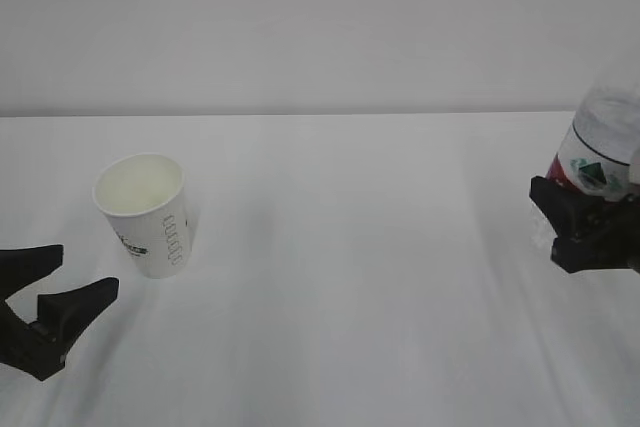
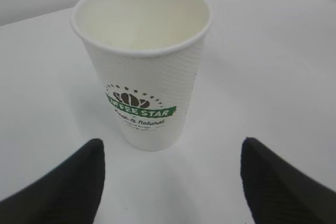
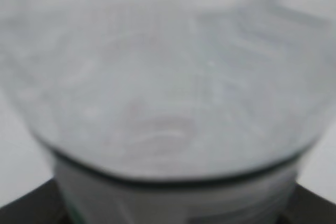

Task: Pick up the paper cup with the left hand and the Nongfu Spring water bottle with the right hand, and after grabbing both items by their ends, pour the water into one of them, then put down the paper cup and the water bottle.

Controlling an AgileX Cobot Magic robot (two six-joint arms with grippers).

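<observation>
White paper cup (image 2: 143, 61) stood just ahead of the left hand (image 2: 170, 177), whose fingers were spread wide apart; it needed to slide straight in. The right hand (image 1: 590, 227) gripped the Nongfu Spring water bottle (image 1: 600, 147).

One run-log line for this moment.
left hand: open, short of paper cup | right hand: around water bottle | cup: upright, empty

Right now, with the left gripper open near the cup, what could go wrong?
1. The paper cup stands free and light; the open left gripper is not yet around it, so one finger could push it over.
2. The right gripper seems to hold the water bottle low at the frame edge; it might tilt.
</observation>
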